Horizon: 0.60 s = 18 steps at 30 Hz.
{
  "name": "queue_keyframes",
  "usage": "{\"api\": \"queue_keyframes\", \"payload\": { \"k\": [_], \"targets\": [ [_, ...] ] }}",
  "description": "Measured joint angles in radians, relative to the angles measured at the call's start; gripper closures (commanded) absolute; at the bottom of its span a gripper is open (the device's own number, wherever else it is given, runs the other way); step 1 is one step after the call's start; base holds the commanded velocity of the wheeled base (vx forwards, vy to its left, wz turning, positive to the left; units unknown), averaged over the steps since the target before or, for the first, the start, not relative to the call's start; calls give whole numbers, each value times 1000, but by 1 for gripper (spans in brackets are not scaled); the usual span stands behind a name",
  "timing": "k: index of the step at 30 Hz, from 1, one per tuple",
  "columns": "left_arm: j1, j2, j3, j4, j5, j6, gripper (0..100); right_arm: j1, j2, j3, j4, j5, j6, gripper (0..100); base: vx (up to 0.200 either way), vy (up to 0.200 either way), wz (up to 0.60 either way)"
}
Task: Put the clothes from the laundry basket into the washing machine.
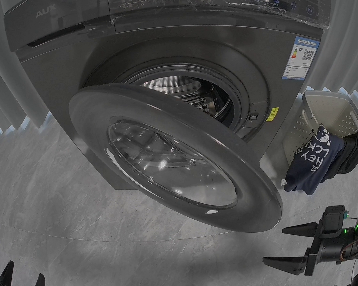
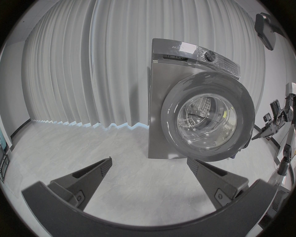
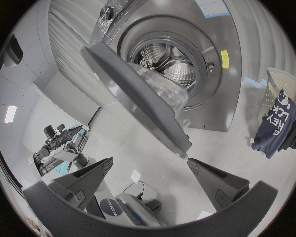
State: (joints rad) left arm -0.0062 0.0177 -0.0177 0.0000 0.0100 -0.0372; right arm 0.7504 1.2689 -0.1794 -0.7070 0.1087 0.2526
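Observation:
A grey front-loading washing machine [image 1: 173, 56] stands ahead with its round door [image 1: 172, 158] swung open toward me and the steel drum [image 1: 192, 94] showing behind it. To its right a beige laundry basket [image 1: 331, 114] holds a navy printed shirt [image 1: 316, 160] and a black garment [image 1: 356, 149], both draped over its front rim. My right gripper [image 1: 289, 245] is open and empty, low on the right, in front of the basket. My left gripper [image 1: 22, 280] is open and empty at the bottom left, far from the machine. The right wrist view shows the shirt [image 3: 276, 126] and drum [image 3: 168, 61].
Grey tiled floor [image 1: 69, 206] lies open to the left and in front of the machine. Pleated curtains [image 2: 92, 61] hang behind it. The open door juts out between my grippers and the drum opening.

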Motion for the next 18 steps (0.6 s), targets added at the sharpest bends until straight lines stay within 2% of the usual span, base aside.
{"api": "queue_keyframes", "payload": {
  "k": [4,10,14,18],
  "targets": [
    [0,0,0,0,0,0,0,-50,-28,70,3,-8,-12,0,0,0,0],
    [0,0,0,0,0,0,0,-214,-44,117,4,7,-55,0,0,0,0],
    [0,0,0,0,0,0,0,-296,-17,93,3,18,-80,0,0,0,0],
    [0,0,0,0,0,-1,0,-342,29,29,-3,20,-87,0,0,0,0]
  ]
}}
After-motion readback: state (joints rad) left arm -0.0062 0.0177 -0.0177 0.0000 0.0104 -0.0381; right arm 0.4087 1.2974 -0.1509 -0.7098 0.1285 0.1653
